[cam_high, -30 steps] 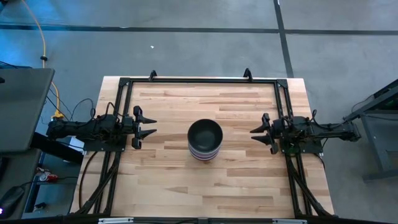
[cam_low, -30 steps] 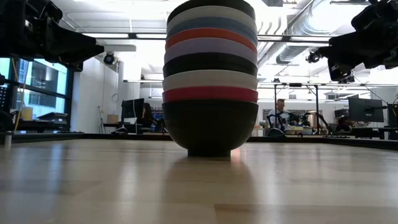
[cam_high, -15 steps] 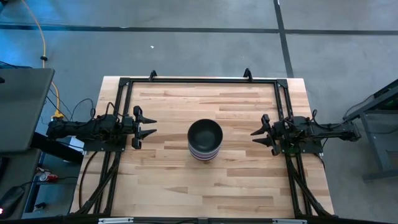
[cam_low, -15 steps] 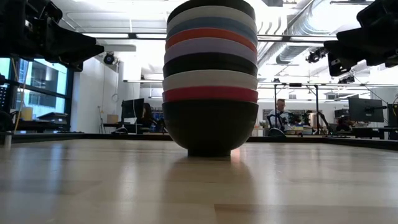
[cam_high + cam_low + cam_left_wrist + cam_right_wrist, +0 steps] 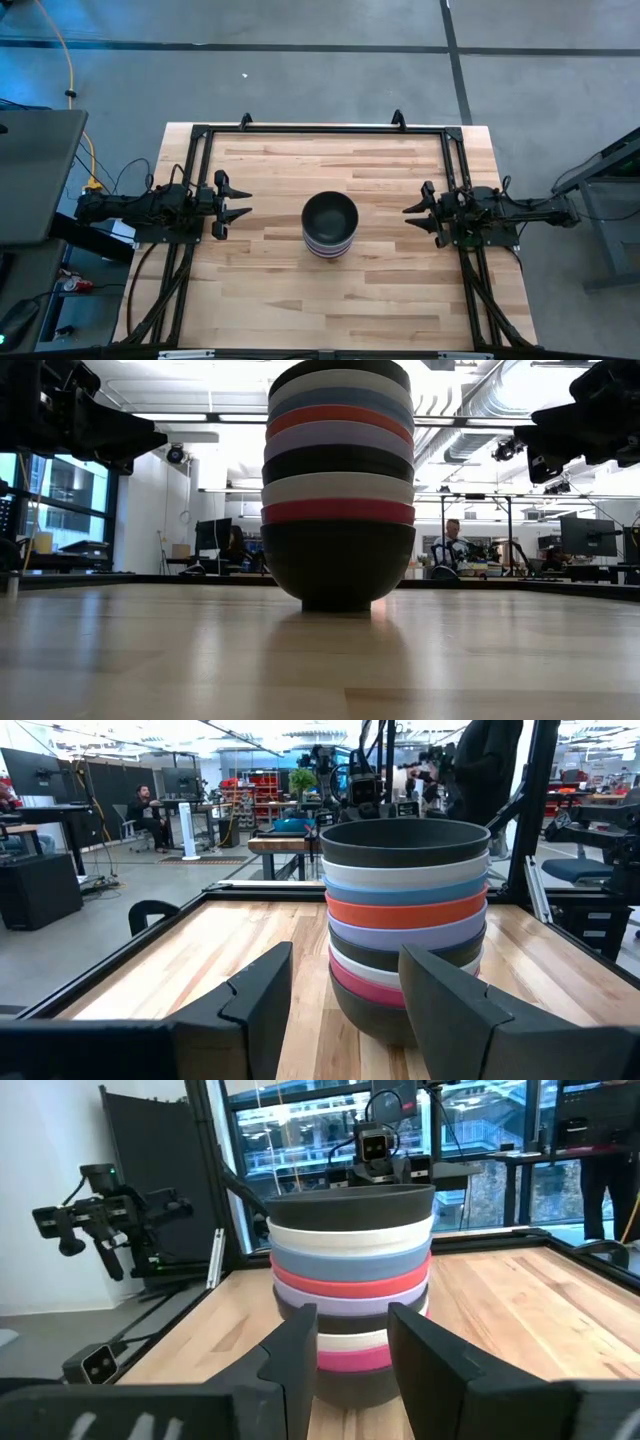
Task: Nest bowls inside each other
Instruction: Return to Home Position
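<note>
The bowls stand nested in one upright stack point(image 5: 330, 225) at the table's middle. From the top their rims read black, white, blue, red, lavender, black, white, magenta, black point(image 5: 338, 480). The bottom black bowl's foot point(image 5: 338, 602) rests on the wood. My left gripper point(image 5: 244, 204) hovers open at the table's left side, pointing at the stack point(image 5: 405, 920) with a clear gap between. My right gripper point(image 5: 410, 214) hovers open at the right side, facing the stack point(image 5: 350, 1290), also apart from it. Both hang above the tabletop in the low view.
A black metal frame point(image 5: 320, 130) runs along the table's far edge and down both sides under the arms. Bare wood point(image 5: 330, 310) lies around the stack. A grey cabinet point(image 5: 35, 175) stands off the left edge. People sit in the room beyond point(image 5: 452, 540).
My right gripper has stirred slightly where it hovers at the table's right side and stands about where it was, still open. The stack has not moved.
</note>
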`<control>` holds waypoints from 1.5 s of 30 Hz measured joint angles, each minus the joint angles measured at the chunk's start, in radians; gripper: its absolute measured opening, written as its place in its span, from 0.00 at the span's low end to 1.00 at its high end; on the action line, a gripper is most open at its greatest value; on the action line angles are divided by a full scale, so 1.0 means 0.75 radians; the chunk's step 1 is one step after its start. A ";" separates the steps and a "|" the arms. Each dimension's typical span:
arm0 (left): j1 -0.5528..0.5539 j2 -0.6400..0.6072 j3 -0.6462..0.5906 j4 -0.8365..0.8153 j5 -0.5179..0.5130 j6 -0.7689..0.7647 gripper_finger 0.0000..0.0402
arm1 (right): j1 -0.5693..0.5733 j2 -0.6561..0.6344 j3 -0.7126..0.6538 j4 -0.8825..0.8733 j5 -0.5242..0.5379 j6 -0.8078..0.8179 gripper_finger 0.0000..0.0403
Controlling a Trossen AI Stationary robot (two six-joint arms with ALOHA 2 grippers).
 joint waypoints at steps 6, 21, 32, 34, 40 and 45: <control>0.000 0.000 0.000 0.000 0.000 0.000 0.43 | 0.000 0.000 0.000 -0.012 -0.008 -0.001 0.28; 0.000 0.000 0.000 0.000 0.000 0.000 0.43 | 0.000 0.001 0.001 -0.048 -0.022 -0.075 0.28; 0.000 0.000 0.000 0.000 0.000 0.000 0.43 | 0.001 0.001 0.001 -0.037 -0.089 -0.117 0.28; 0.000 0.000 0.000 0.000 0.000 0.000 0.43 | 0.001 0.001 0.001 -0.039 -0.070 -0.106 0.28; 0.000 0.000 0.000 0.000 0.000 0.000 0.43 | -0.001 0.001 0.001 -0.056 0.020 -0.040 0.28; 0.000 0.000 0.000 0.000 0.001 0.000 0.43 | -0.003 0.003 0.002 -0.067 0.100 -0.011 0.28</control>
